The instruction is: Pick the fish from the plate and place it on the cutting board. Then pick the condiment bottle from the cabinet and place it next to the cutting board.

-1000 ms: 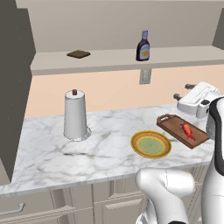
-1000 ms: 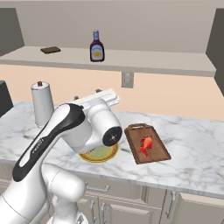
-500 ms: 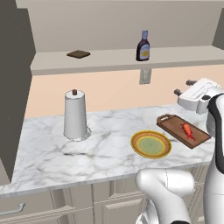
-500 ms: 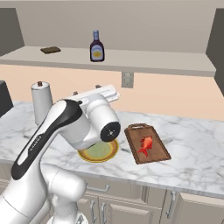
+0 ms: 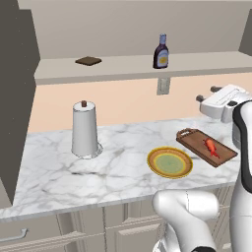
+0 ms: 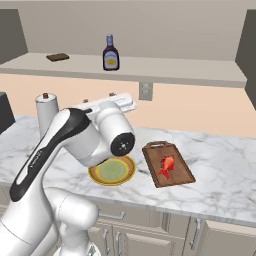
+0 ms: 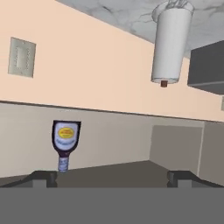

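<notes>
Left base view, left to right. Small dark slab [image 5: 88, 61] lies flat on the cabinet [image 5: 123, 66] ledge. Paper-towel roll [image 5: 84, 129] stands upright on the marble worktop [image 5: 54, 172], well apart from everything else. Condiment bottle [image 5: 160, 51] upright on the ledge, right of the slab, with a wall outlet [image 5: 163, 85] below it. Plate [image 5: 170, 162] bare, near the worktop's front edge. Cutting board [image 5: 206, 146] just right of the plate, with the fish [image 5: 210, 145] lying on it. Hand [image 7: 111, 177] raised above the board, fingertips [image 7: 40, 178] spread wide, grasping nothing; in the hand view the bottle shows upside down, ahead and nearer one fingertip.
</notes>
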